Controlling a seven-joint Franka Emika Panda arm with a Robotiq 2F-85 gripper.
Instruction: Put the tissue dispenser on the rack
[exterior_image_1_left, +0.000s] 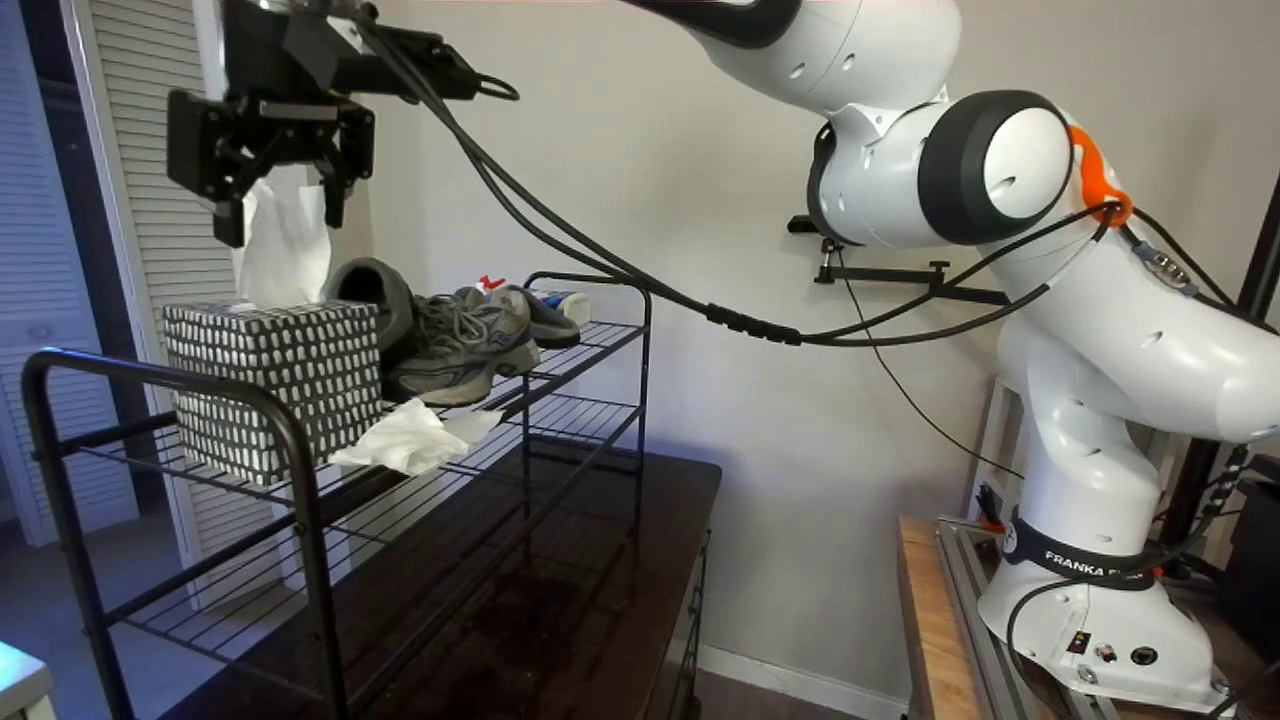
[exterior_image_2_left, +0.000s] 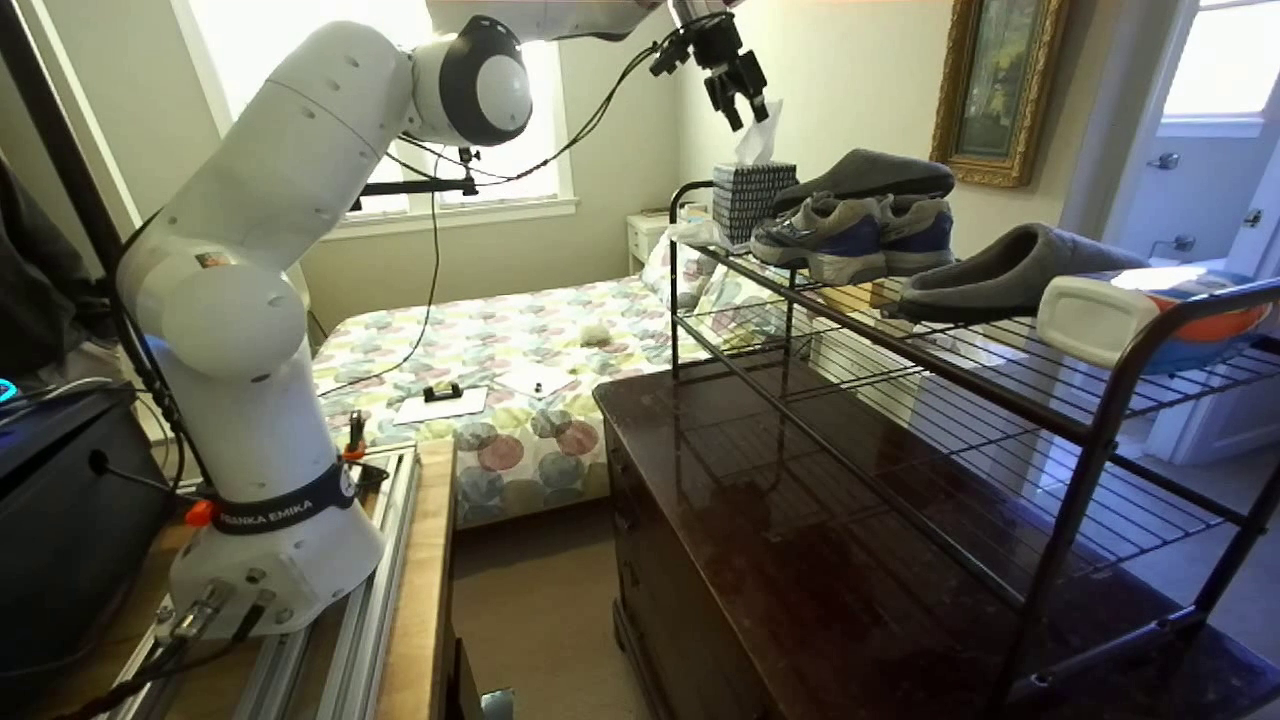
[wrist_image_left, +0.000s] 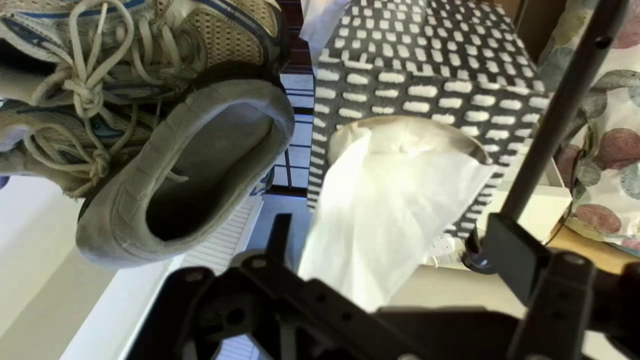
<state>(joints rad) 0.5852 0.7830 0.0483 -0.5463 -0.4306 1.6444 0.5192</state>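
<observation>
The speckled tissue dispenser sits upright on the top tier of the black wire rack, at one end beside the raised rail. It also shows in an exterior view and the wrist view. White tissue sticks up from its top. My gripper is above the box, pointing down, with its fingers apart. In the wrist view the gripper has the tissue between its open fingers, with gaps on the sides. The fingers are apart from the box. The rack also shows in an exterior view.
Grey sneakers and grey slippers stand on the top tier beside the box. A wipes pack lies at the far end. A crumpled white cloth lies by the box. The rack stands on a dark dresser.
</observation>
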